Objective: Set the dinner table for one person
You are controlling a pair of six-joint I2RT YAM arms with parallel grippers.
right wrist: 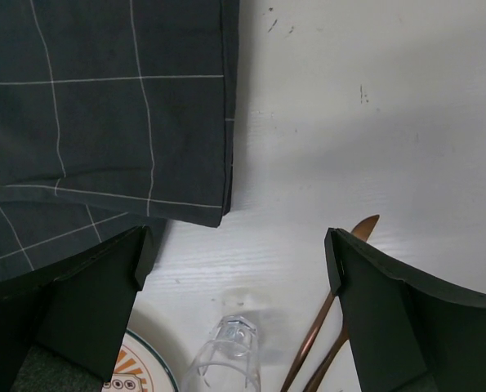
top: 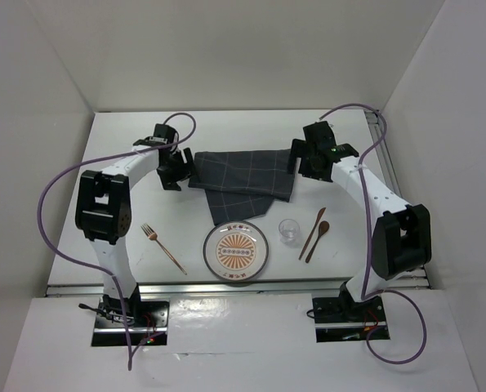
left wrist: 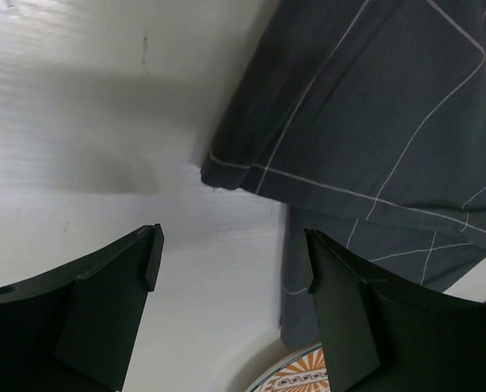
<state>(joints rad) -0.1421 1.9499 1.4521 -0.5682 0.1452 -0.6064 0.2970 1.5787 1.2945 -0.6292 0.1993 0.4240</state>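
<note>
The white dinner table (top: 128,155) holds a plate (top: 237,252) with an orange sunburst pattern near the front edge. A copper fork (top: 162,247) lies left of it. A clear glass (top: 289,231) stands right of it, then a copper knife (top: 313,232) and spoon (top: 318,240). A dark grey checked cloth (top: 244,181) lies folded behind the plate. My left gripper (top: 177,170) is open and empty at the cloth's left edge (left wrist: 234,171). My right gripper (top: 301,159) is open and empty at the cloth's right edge (right wrist: 225,122), behind the glass (right wrist: 226,359).
White walls enclose the table on three sides. A metal rail (top: 383,147) runs along the right side. Purple cables (top: 55,196) loop from both arms. The plate's rim shows in the left wrist view (left wrist: 296,377) and in the right wrist view (right wrist: 140,363).
</note>
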